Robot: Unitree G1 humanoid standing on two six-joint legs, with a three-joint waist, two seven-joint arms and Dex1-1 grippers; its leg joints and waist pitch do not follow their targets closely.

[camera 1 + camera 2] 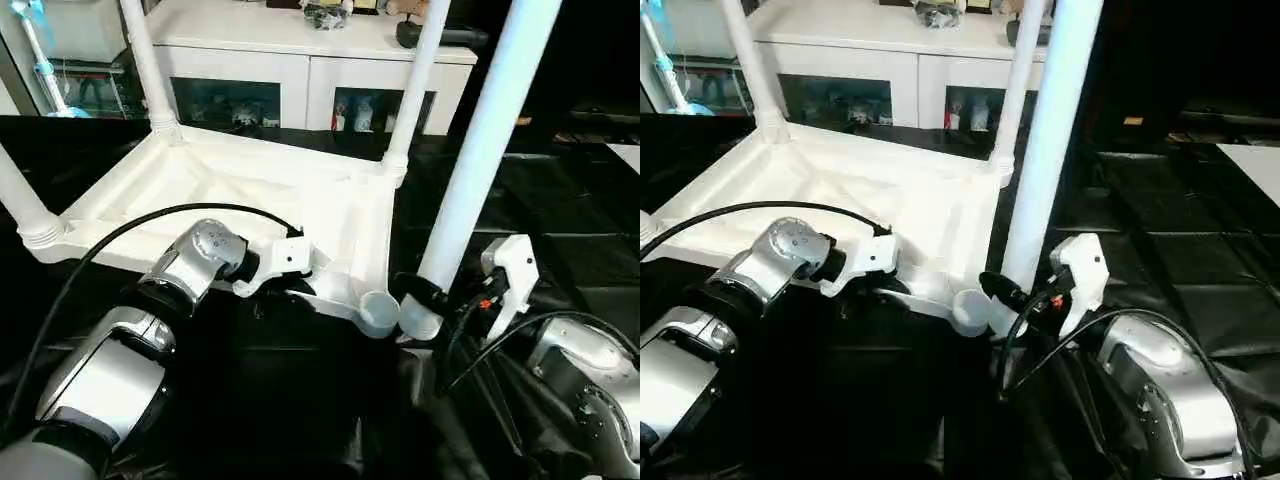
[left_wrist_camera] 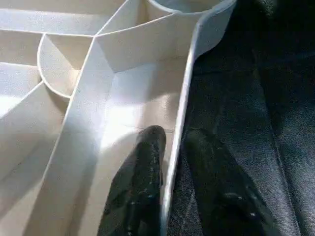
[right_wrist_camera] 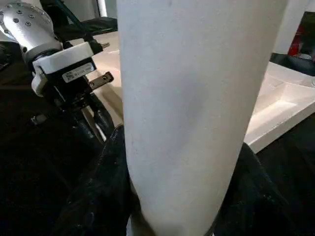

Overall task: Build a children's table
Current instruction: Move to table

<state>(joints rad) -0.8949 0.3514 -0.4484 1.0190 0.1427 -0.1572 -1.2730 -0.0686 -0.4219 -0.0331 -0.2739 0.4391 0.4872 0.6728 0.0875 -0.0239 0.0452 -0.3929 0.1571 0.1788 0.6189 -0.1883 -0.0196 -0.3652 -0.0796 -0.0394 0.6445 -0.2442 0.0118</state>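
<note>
The white ribbed plastic tabletop (image 1: 250,195) lay upside down on black cloth (image 1: 560,220), its near rim pinched between the left gripper (image 2: 170,162)'s narrowed fingers. The fourth white tapered tube leg (image 1: 480,150) was clasped by the right gripper (image 1: 425,295) just beside the empty round corner socket (image 1: 377,312). If the tilted leg were pushed off-axis, the tabletop could be levered from the thin rim grip.

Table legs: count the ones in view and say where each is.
4. Three stand in the tabletop's sockets: far left, far right, near left. The fourth leg is in the right gripper, beside the empty near-right socket.
</note>
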